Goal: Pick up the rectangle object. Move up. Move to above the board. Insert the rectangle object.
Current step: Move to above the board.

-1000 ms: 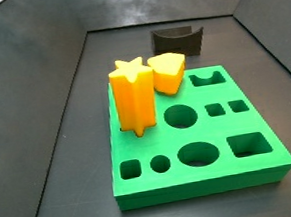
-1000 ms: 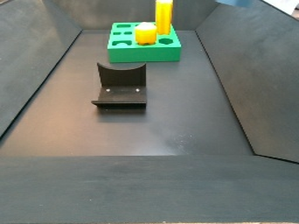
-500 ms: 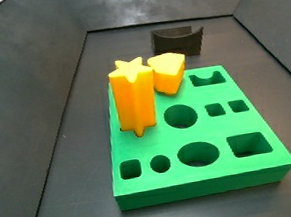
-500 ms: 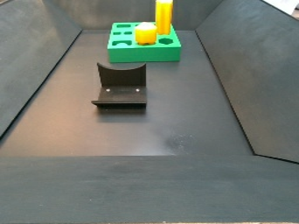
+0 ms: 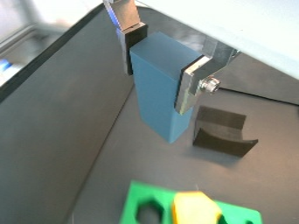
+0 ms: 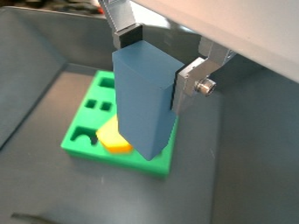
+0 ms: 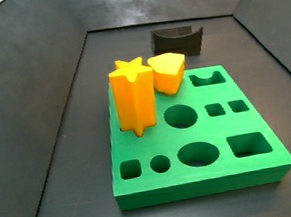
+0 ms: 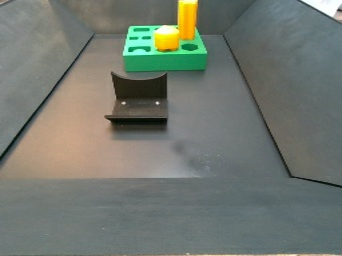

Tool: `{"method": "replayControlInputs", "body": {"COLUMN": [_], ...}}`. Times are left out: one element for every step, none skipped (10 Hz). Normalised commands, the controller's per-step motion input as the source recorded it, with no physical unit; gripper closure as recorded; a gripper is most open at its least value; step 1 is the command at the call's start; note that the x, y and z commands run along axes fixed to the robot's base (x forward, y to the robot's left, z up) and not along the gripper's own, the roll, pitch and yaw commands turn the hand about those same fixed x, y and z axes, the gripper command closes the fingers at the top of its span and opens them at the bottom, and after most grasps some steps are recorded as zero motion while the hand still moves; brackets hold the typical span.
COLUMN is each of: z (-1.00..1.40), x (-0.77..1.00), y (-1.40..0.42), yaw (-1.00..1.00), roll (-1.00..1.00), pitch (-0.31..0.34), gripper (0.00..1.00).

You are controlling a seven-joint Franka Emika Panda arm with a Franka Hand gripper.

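Wrist views: the tool (image 5: pixel 162 63) pinches the rectangle object (image 5: pixel 165 87) between its silver fingers (image 5: pixel 193 83), long axis running straight out from the fingers, above the floor (image 5: pixel 82 131); fixture (image 5: pixel 222 131) beyond. The board (image 6: pixel 87 129) lies below.

Side views: board (image 7: pixel 193 140) holds star peg (image 7: pixel 133 97) and yellow piece (image 7: pixel 168 72); several holes open. Tool unseen. No writing legible.

Blue-grey rectangle object (image 6: pixel 145 98) sits in the silver hand (image 6: pixel 149 61), over the floor, clear of a bright green board (image 7: pixel 192 135) with orange star peg (image 7: pixel 133 97), dark fixture (image 8: pixel 136 98).
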Motion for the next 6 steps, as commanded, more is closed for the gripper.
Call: {"method": "replayControlInputs", "body": {"z": [0.07, 0.06, 0.04, 0.03, 0.03, 0.02], "x": [0.57, 0.37, 0.20, 0.12, 0.09, 0.07], "y": [-0.96, -0.57, -0.29, -0.18, -0.13, -0.08], "yaw": [1.00, 1.00, 1.00, 0.83, 0.65, 0.36], "roll": [-0.05, -0.04, -0.03, -0.02, 0.01, 0.02], "pitch": [0.166, 0.192, 0.202, 0.170, 0.138, 0.105], "gripper": [1.00, 1.00, 1.00, 1.00, 1.00, 1.00]}}
